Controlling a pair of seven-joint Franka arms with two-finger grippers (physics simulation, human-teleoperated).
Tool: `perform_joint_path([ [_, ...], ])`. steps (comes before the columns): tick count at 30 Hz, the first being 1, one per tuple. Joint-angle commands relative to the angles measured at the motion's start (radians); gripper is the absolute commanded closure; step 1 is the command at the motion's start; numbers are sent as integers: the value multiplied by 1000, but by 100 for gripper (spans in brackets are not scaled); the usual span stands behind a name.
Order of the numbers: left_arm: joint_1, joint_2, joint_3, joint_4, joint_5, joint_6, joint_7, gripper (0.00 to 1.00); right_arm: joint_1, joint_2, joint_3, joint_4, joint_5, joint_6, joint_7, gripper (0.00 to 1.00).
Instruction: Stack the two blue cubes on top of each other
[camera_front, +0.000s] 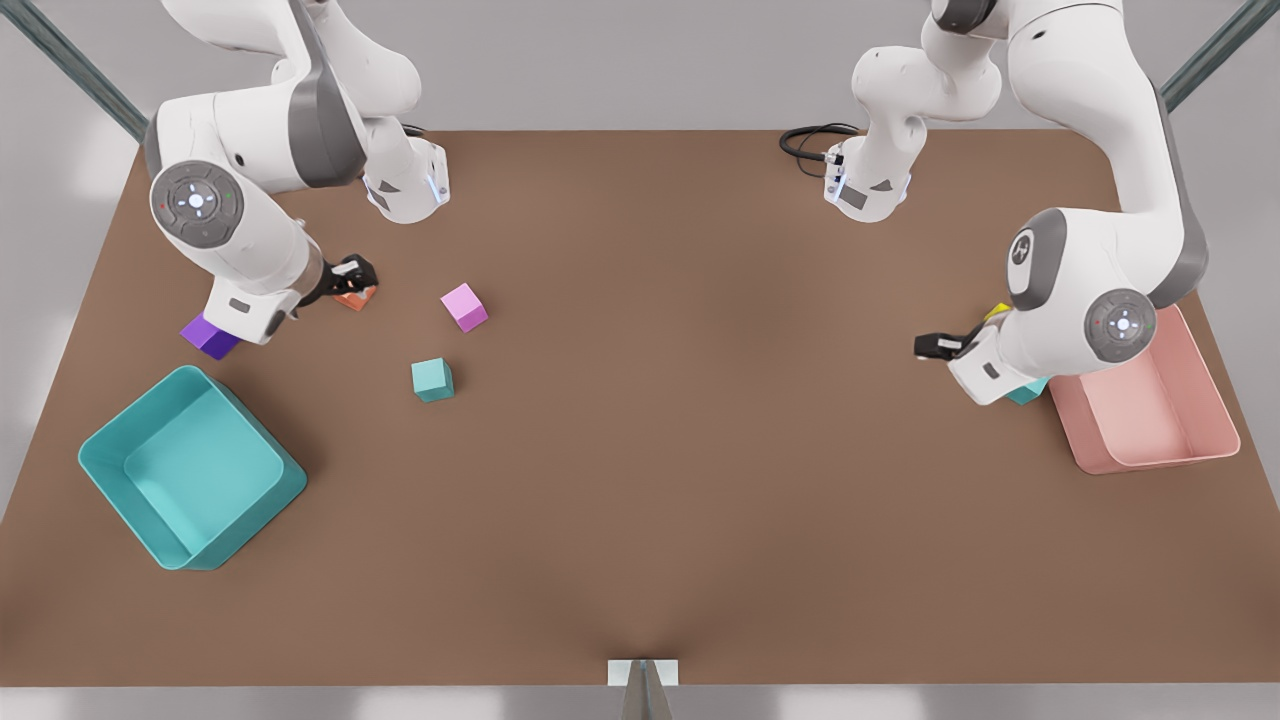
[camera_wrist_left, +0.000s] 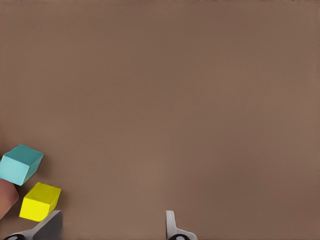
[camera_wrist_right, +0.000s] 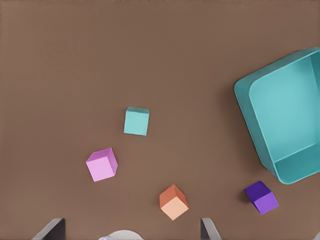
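Observation:
One blue cube (camera_front: 432, 379) (camera_wrist_right: 136, 121) lies on the brown table left of centre in the front view. The other blue cube (camera_front: 1028, 392) (camera_wrist_left: 21, 164) sits by the pink bin, partly hidden under the arm at the front view's right. That arm carries my left gripper (camera_front: 935, 346) (camera_wrist_left: 112, 227), open, low over bare table and apart from this cube. My right gripper (camera_front: 350, 275) (camera_wrist_right: 130, 230), on the arm at the front view's left, is open and hangs over the orange cube (camera_front: 355, 296) (camera_wrist_right: 173, 202), holding nothing.
A pink cube (camera_front: 464, 306) (camera_wrist_right: 102, 164) and a purple cube (camera_front: 210, 337) (camera_wrist_right: 261, 197) lie near the right gripper. A yellow cube (camera_front: 997, 311) (camera_wrist_left: 40, 201) lies beside the far blue cube. A teal bin (camera_front: 270, 495) (camera_wrist_right: 250, 115) and a pink bin (camera_front: 1150, 458) flank the table.

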Motion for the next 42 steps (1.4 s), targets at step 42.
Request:
perform_joint_path([
  [42, 8, 56, 0, -2, -1, -35, 25, 0, -67, 205, 10, -815, 27, 1072, 219, 0],
])
